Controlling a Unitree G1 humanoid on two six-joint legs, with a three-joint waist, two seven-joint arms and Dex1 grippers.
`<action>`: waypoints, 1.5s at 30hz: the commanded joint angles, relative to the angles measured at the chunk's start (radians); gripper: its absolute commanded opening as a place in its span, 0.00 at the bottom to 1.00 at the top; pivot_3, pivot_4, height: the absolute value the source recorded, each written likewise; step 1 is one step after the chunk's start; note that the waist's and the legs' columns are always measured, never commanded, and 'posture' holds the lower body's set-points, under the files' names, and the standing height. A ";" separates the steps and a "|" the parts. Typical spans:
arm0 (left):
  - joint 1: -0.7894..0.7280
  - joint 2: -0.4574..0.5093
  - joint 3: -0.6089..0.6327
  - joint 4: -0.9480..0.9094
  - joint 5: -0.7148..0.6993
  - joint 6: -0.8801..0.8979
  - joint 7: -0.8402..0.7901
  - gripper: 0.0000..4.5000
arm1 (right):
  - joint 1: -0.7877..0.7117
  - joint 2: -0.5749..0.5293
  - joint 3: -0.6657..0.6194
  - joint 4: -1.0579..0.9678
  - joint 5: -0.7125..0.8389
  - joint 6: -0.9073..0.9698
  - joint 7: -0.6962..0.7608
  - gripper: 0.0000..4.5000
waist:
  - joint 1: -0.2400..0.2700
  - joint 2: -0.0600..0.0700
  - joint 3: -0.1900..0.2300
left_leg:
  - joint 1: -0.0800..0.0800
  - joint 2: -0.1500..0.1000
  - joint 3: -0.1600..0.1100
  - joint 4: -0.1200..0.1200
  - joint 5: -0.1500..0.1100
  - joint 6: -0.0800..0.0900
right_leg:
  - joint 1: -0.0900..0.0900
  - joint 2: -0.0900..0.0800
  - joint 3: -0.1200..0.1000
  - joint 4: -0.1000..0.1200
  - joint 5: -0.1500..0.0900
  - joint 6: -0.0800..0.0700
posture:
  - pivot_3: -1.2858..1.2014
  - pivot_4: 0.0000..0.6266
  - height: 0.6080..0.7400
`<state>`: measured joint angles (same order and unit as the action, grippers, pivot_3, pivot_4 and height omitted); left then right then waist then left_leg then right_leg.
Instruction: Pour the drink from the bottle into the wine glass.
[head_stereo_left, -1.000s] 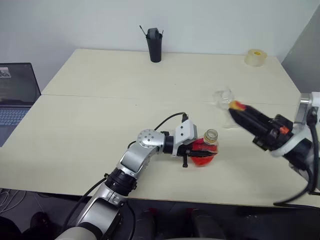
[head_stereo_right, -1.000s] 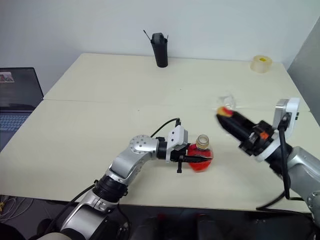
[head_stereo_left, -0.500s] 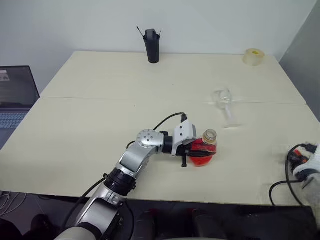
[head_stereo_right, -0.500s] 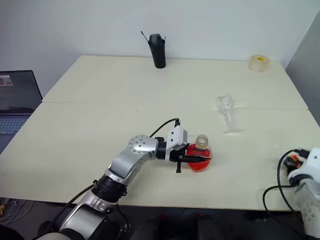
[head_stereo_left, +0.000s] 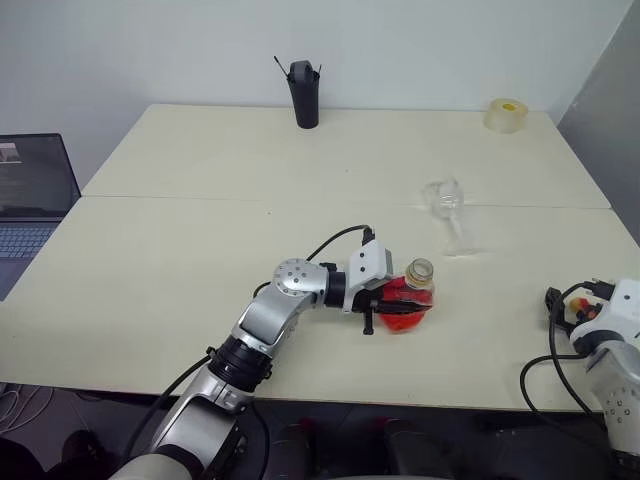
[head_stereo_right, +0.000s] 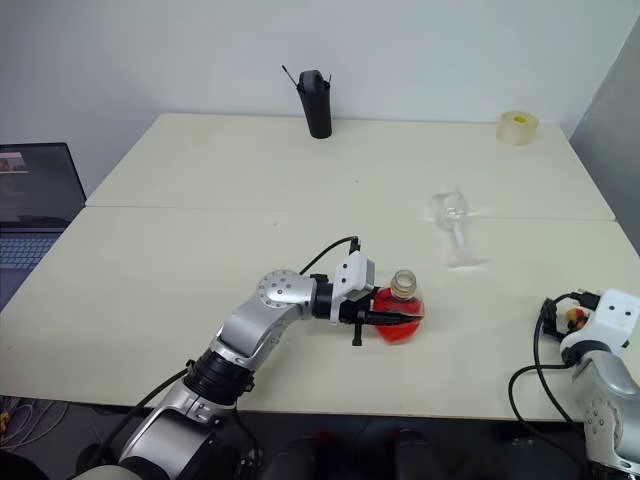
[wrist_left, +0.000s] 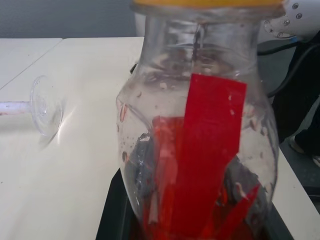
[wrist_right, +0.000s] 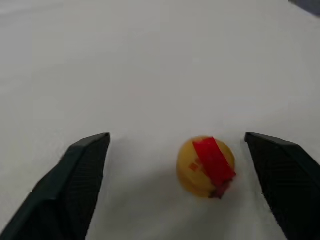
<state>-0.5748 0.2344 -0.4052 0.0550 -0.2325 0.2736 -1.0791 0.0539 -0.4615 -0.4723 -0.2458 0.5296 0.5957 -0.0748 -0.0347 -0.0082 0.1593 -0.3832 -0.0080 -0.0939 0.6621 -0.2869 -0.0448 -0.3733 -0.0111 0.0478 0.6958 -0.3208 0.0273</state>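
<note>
Red-orange drink (head_stereo_left: 404, 312) sat in uncapped bottle (head_stereo_left: 410, 296), clamped upright by left end effector (head_stereo_left: 392, 300). Wine glass (head_stereo_left: 447, 212) lay on its side beyond it. Right end effector (wrist_right: 185, 170) fingers apart, cap (wrist_right: 206, 167) lying between on table (head_stereo_left: 200, 240).

Above the table (head_stereo_left: 180, 260), the bottle (head_stereo_left: 408, 300) is held upright near the front edge, clasped from its left by the left end effector (head_stereo_left: 385, 303). The wine glass (head_stereo_left: 447, 214) lies on its side behind it, to the right. A cup (head_stereo_left: 304, 92) and a tape roll (head_stereo_left: 506, 114) sit at the far edge, a laptop (head_stereo_left: 30, 195) off to the left. The cap (wrist_right: 206, 166) lies on the table between the right end effector's (wrist_right: 182, 175) spread fingers.
</note>
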 joint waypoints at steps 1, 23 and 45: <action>-0.020 -0.016 0.027 -0.015 -0.009 -0.020 0.017 0.19 | -0.035 -0.056 -0.039 -0.144 -0.006 0.030 0.011 1.00 | 0.000 0.000 0.000 | 0.000 0.000 0.000 0.000 0.000 0.000 | 0.000 0.000 0.000 0.000 0.000 0.000 | 0.52 0.24 1.00; -0.212 0.035 0.436 0.529 0.135 -0.208 0.671 0.19 | -0.402 -0.159 0.455 -0.436 0.181 0.231 0.381 1.00 | 0.003 -0.004 0.003 | -0.003 -0.001 -0.006 0.001 0.000 0.000 | -0.001 -0.003 -0.006 -0.003 0.000 0.000 | 0.52 0.24 1.00; 0.029 0.055 0.643 0.183 0.076 -0.020 1.059 0.19 | -0.444 -0.077 0.601 -0.361 0.010 0.218 0.454 1.00 | 0.000 -0.007 0.002 | -0.014 -0.001 -0.006 0.003 0.003 -0.005 | -0.013 -0.007 -0.006 0.002 0.000 0.000 | 0.52 0.24 1.00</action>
<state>-0.5601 0.2935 0.2164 0.3590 -0.1282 0.1863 -0.0330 -0.3892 -0.5443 0.1246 -0.5975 0.5493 0.8295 0.3676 -0.0349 -0.0148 0.1617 -0.3968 -0.0091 -0.1002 0.6648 -0.2843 -0.0493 -0.3859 -0.0184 0.0418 0.6980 -0.3206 0.0272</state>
